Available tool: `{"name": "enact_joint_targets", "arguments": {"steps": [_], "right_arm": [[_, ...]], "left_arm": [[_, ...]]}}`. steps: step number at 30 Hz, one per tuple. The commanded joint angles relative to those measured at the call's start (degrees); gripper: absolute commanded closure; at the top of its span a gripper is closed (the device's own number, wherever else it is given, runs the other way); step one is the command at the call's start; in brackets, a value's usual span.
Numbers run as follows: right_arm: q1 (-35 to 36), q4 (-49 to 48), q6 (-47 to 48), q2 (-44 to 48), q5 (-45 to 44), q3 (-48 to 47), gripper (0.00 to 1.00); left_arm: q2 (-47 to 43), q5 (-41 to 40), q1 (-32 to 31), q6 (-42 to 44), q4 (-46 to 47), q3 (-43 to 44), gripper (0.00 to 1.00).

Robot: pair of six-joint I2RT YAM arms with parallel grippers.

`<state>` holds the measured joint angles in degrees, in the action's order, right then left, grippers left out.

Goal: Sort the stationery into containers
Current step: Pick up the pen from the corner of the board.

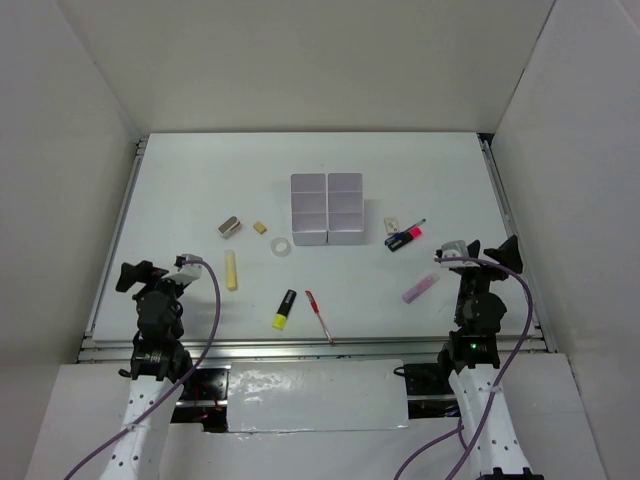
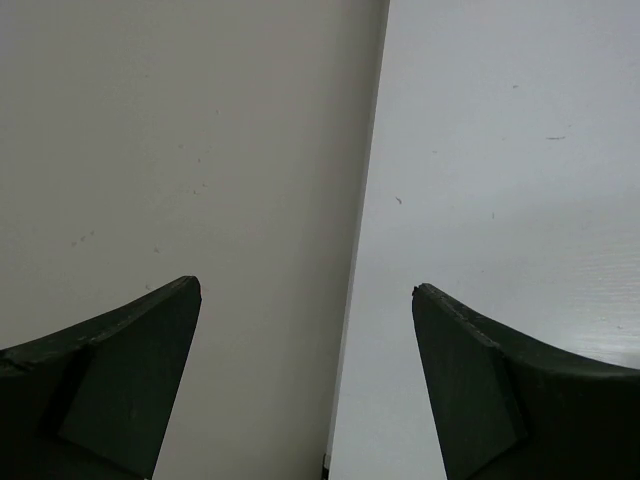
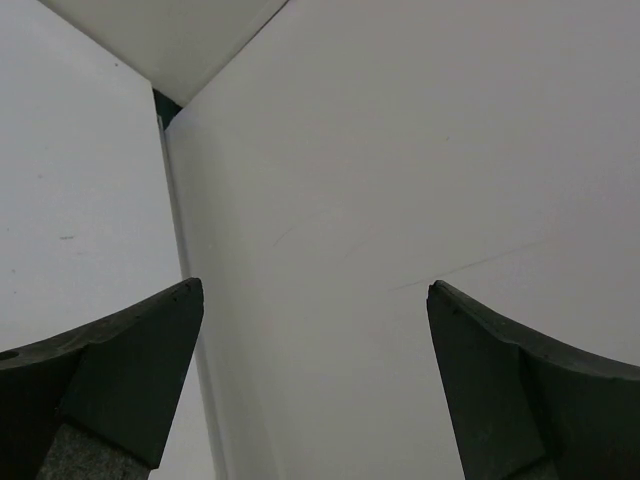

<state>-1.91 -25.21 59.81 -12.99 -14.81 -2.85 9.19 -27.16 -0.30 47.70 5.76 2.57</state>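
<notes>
The left gripper is spread wide, its two dark fingers far apart with nothing between them, and its wrist camera shows only plain pale surfaces meeting at a seam. The right gripper is likewise wide open and holds nothing, facing a bare corner of the enclosure walls. Both arms sit folded near the front corners of the white table. Closest to the left arm lies the pale yellow stick, with the metal clip, tan eraser and clear tape ring farther out. The yellow-black highlighter and red pen lie side by side near the front middle. Just beside the right arm is the lilac tube, and beyond it the pink-black highlighter. The white compartment block stands at the table's centre, apart from every loose piece.
</notes>
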Motion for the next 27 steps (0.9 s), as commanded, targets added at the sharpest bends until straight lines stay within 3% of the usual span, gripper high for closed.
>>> {"name": "enact_joint_targets", "arguments": {"steps": [1, 6, 7, 11, 12, 19, 23, 27], "right_arm": [[-0.1, 1.1, -2.7, -0.4, -2.7, 14.0, 0.01], [0.6, 20.3, -13.5, -2.3, -2.3, -0.4, 0.0], [0.6, 28.6, -15.3, -3.3, -0.5, -5.8, 0.0], [3.9, 45.2, -25.9, -6.8, 12.1, -18.5, 0.04], [4.9, 49.5, -27.5, -7.8, 13.8, -20.4, 0.04], [23.3, 58.2, -37.0, -24.0, 18.5, -34.5, 0.1], [34.2, 57.9, -43.1, -31.1, 18.6, -39.2, 0.09], [47.6, 54.2, -50.4, -43.1, 16.0, -42.8, 0.12]], "left_arm": [[0.5, -1.5, 0.0, -1.6, 0.0, -6.7, 0.01], [2.8, 3.3, 0.1, -3.5, -5.6, -0.6, 0.01], [4.9, 3.5, 0.1, -4.4, -5.5, 0.4, 0.01], [11.5, 1.2, 0.1, -14.5, -5.6, 9.4, 0.01], [12.7, 1.8, 0.1, -16.6, -9.7, 11.3, 0.01], [20.3, 9.8, 0.0, -37.2, -24.4, 31.1, 0.01], [22.1, 15.3, 0.1, -42.4, -29.7, 37.1, 0.01], [23.1, 9.0, 0.1, -46.8, -29.4, 41.4, 0.01]]}}
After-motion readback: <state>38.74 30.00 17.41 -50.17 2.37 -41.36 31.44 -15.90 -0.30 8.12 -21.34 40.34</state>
